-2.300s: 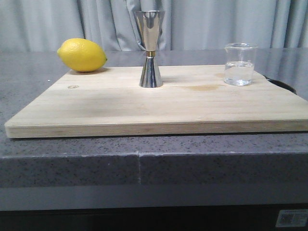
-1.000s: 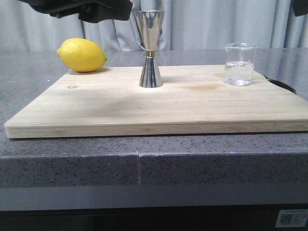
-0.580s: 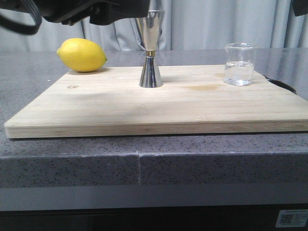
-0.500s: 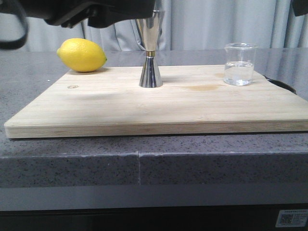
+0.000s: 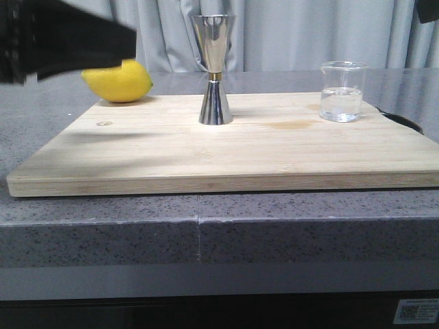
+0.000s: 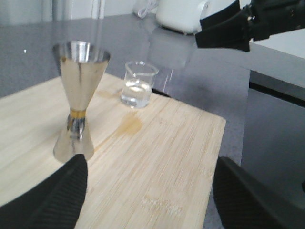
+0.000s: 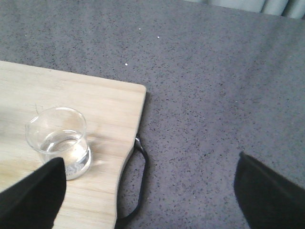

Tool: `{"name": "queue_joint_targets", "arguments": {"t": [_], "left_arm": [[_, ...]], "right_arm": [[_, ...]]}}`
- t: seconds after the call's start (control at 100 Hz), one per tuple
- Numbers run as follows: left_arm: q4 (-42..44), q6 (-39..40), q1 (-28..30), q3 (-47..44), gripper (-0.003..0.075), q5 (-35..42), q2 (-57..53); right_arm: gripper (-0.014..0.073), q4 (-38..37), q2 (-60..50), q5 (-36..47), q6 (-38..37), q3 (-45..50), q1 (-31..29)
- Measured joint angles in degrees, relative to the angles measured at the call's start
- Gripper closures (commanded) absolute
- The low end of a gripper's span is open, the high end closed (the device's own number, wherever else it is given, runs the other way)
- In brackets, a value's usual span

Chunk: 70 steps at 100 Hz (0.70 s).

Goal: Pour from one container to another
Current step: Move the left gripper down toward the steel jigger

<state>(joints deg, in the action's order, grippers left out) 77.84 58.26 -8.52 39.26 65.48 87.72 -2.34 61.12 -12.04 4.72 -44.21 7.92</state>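
Observation:
The steel jigger (image 5: 214, 68) stands upright at the back middle of the wooden board (image 5: 226, 151). At the board's back right corner sits the glass beaker (image 5: 341, 92), part full of clear liquid. My left arm (image 5: 62, 41) is a dark blur at the upper left, well left of the jigger. In the left wrist view the left gripper (image 6: 152, 200) is open and empty, with the jigger (image 6: 78, 102) just past one finger (image 6: 52, 200) and the beaker (image 6: 138, 85) farther off. My right gripper (image 7: 150, 195) is open and empty, high up, with the beaker (image 7: 59, 143) near one finger (image 7: 31, 195).
A yellow lemon (image 5: 127, 82) lies on the board's back left corner, partly covered by my left arm. A black loop (image 7: 138, 181) hangs off the board's right edge. Grey stone counter (image 5: 274, 226) surrounds the board. Curtains hang behind.
My left arm came in at the top, passed in front of the jigger's rim, then swung left and lower over the lemon. Jigger and beaker have not moved.

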Motion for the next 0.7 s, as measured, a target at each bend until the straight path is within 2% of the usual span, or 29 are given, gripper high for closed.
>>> {"name": "queue_joint_targets", "arguments": {"t": [0.18,0.44,0.7], "left_arm": [[2.8,0.8,0.3,6.2,0.0218,0.4,7.0],[7.1,3.0,-2.7,17.3,0.0241,1.2,11.0],[8.7,3.4,-4.8,22.4,0.0241,1.7,15.8]], "right_arm": [[-0.0055,0.0,0.0,0.0,0.0,0.0,0.0],[-0.0055,0.0,0.0,-1.0,0.0,0.0,0.0],[-0.0055,0.0,1.9,-1.0,0.0,0.0,0.0]]}}
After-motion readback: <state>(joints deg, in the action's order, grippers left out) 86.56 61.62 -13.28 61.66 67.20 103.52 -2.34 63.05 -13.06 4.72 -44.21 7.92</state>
